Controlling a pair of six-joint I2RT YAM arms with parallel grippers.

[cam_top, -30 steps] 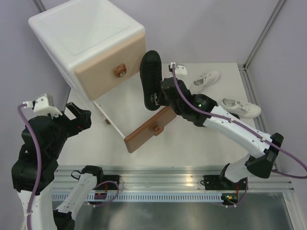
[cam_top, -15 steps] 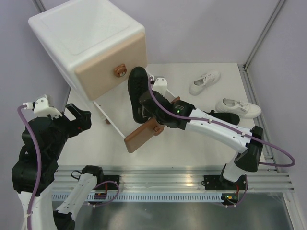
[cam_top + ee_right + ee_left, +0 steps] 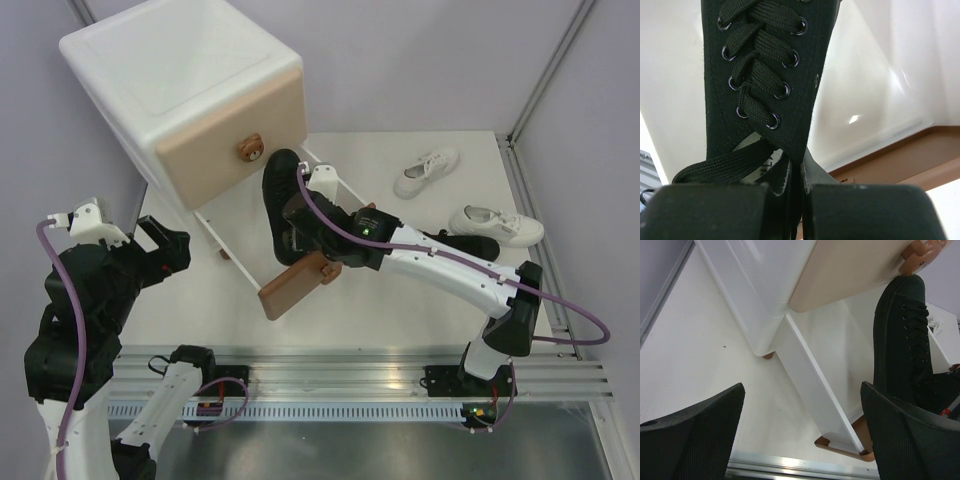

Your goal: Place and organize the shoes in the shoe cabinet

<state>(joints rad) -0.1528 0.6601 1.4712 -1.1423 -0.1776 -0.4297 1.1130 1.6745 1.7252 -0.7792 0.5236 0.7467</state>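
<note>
From above, the right end effector (image 3: pixel 298 222) is clamped on a black shoe (image 3: pixel 281 190) and holds it over the open lower drawer (image 3: pixel 240 232) of the cabinet (image 3: pixel 180 90), toe towards the beige upper front and its bear knob (image 3: pixel 250 149), heel towards the brown drawer front (image 3: pixel 298 284). The 2 white sneakers (image 3: pixel 427 171) (image 3: pixel 503 225) lie well apart on the far right of the surface (image 3: pixel 420 300), and a second black shoe (image 3: pixel 470 245) shows partly behind the right arm. The left end effector (image 3: pixel 160 250) hangs beside the cabinet, holding nothing. In the left wrist view its fingers (image 3: pixel 695 435) stand wide apart, and the black shoe (image 3: pixel 902 340) hangs with its laces in view above the drawer's white side wall (image 3: pixel 815 390). Whether it touches the drawer floor I cannot tell. In the right wrist view the fingers (image 3: pixel 715 210) are pressed together on the thin cloth rim of the shoe's opening, below the laces (image 3: pixel 757 75), with the drawer front (image 3: pixel 900 155) underneath. The shoe looks light, with a soft canvas upper and a stiffer rubber sole. Pinched by the rim alone, it is likely to swing and twist, and a loose lace could snag. The rim near the heel is probably the firmest place to grip each of the 4 shoes.
</note>
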